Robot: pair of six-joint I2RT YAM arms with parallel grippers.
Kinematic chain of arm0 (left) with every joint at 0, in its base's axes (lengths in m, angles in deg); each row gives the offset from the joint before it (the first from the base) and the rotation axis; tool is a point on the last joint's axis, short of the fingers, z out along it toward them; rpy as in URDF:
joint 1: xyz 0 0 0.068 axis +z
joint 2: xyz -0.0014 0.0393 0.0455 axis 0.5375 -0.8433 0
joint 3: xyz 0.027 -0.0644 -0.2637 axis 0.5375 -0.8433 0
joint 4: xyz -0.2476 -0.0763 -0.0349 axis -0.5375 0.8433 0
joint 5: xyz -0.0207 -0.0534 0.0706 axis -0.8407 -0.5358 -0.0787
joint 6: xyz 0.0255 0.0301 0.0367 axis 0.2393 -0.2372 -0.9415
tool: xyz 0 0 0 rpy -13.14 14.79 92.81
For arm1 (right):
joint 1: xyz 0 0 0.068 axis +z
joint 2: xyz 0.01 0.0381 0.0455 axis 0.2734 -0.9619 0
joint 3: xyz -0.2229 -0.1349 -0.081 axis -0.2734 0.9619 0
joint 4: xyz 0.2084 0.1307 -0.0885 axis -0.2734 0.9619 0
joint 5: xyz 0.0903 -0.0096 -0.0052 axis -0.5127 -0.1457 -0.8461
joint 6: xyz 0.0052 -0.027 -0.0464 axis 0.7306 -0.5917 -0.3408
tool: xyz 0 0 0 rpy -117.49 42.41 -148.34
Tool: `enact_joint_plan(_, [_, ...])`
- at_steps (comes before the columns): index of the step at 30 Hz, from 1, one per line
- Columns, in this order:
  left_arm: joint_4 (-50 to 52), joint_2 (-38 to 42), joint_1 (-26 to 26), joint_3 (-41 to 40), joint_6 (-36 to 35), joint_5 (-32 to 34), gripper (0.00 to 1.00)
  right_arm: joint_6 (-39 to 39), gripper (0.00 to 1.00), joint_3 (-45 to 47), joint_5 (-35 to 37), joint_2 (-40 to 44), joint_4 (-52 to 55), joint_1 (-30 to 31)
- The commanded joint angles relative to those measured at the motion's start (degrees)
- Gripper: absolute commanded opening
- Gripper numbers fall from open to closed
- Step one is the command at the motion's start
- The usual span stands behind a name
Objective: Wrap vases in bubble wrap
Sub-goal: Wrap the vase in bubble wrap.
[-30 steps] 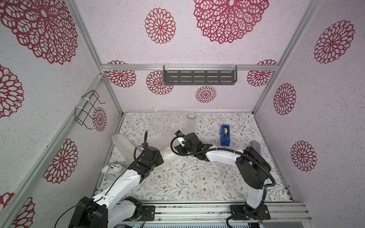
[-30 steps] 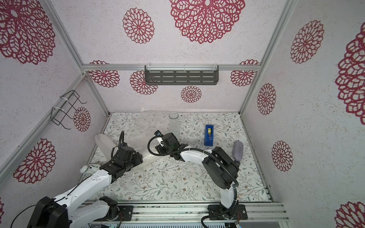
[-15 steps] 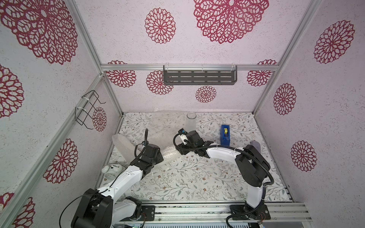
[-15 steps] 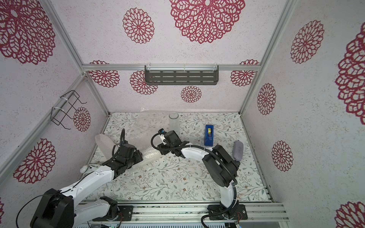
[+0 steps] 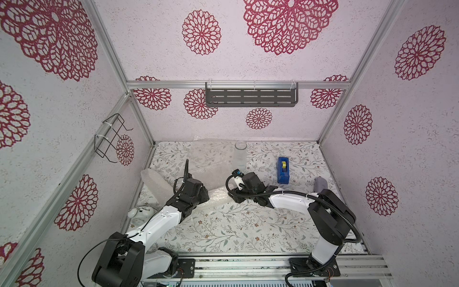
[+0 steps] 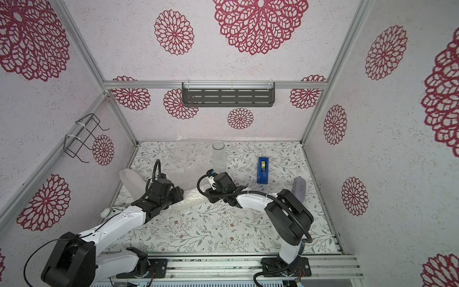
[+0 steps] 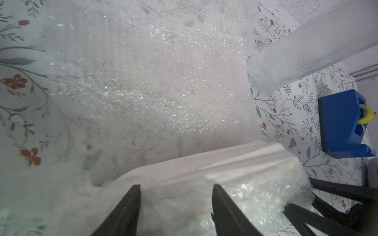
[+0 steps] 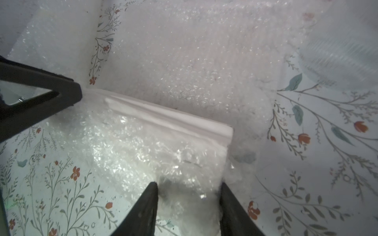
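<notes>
While it lies on its side mid-table, the white vase (image 8: 169, 120) sits half-rolled in bubble wrap (image 8: 143, 155).
Left gripper (image 7: 176, 190) and right gripper (image 8: 189, 188) straddle its ends, jaws part-open — grip unclear; open table (image 5: 248, 231) lies toward the robot's base.

Left arm (image 5: 161, 221), right arm (image 5: 290, 200) low, wrists facing; left fingers (image 7: 126, 208), right fingers (image 8: 147, 206) parted.

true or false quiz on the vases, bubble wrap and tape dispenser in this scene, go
1. The white ribbed vase lies on its side. True.
2. The left gripper and right gripper are at opposite ends of it. True.
3. The clear glass vase lies flat too. False: it stands upright.
4. The right gripper holds the blue tape dispenser. False: it stands alone on the table.
5. The white ribbed vase is bare. False: bubble wrap covers part of it.
</notes>
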Motion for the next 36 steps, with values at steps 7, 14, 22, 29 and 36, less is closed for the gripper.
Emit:
enact_joint_plan(7, [6.82,-4.16,0.22,1.85,-1.75,-0.48,0.6,-2.77,0.57,-3.39,6.22,0.67,4.02,0.81])
enact_joint_plan(14, [6.57,-5.32,1.47,2.61,-2.73,-0.01,0.6,-15.67,0.62,-3.5,10.28,4.17,3.38,0.81])
enact_joint_plan(22, [5.86,-5.95,3.48,2.87,-3.73,-1.6,0.61,-37.85,0.68,1.69,1.12,8.01,-5.19,0.88])
enact_joint_plan(29, [4.99,-6.62,4.2,2.8,-4.19,-2.3,0.61,-53.21,0.79,6.11,-7.9,6.71,-13.55,1.59])
enact_joint_plan(36, [4.06,-7.92,4.86,2.88,-4.59,-3.2,0.62,-60.66,0.8,-0.38,-11.58,1.18,-6.59,2.58])
